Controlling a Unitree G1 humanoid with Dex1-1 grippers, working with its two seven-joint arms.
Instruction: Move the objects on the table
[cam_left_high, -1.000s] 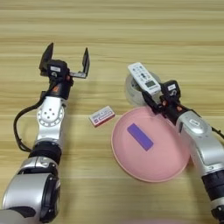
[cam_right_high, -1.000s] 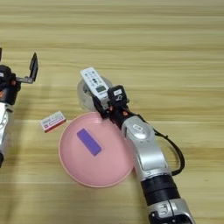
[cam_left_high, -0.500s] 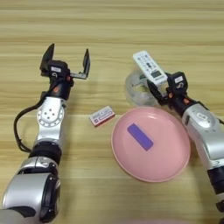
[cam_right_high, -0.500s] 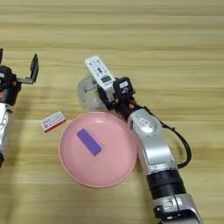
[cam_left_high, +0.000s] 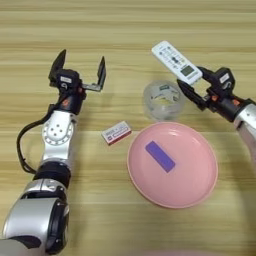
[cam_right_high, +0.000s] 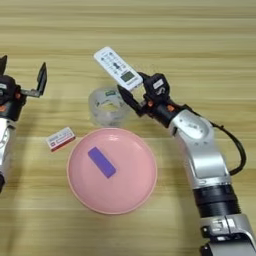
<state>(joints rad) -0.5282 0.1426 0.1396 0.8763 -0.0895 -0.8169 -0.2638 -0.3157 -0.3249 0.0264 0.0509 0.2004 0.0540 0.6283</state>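
nearest the robot, right of centre on the table (cam_left_high: 125, 30): pink plate (cam_left_high: 200, 187), flat on the wood. purple block (cam_left_high: 160, 156) lies inside it, on the left half of the plate floor, long axis running diagonally, not touching the rim.

just left of the plate, apart from it: small white card-like box with a red stripe (cam_left_high: 116, 132), flat on the table, slightly tilted.

just beyond the plate's far-left rim: clear round tape roll or similar ring (cam_left_high: 162, 100), sitting on the table close to the plate edge; can't tell if they touch.

right gripper (cam_right_high: 134, 89) is above and right of that clear ring, arm coming in from the right side. its two black fingers are clamped on the near end of the white remote (cam_right_high: 117, 67), the end with the small screen. remote points up-left away from the gripper, button face visible. whether it's fully clear of the table or its far end rests on the wood, can't tell from these views.

left gripper (cam_left_high: 80, 70) is far left, further back than the box, well apart from the plate and remote. fingers spread wide, nothing between them. left arm runs straight down the left side of the frame toward the robot.
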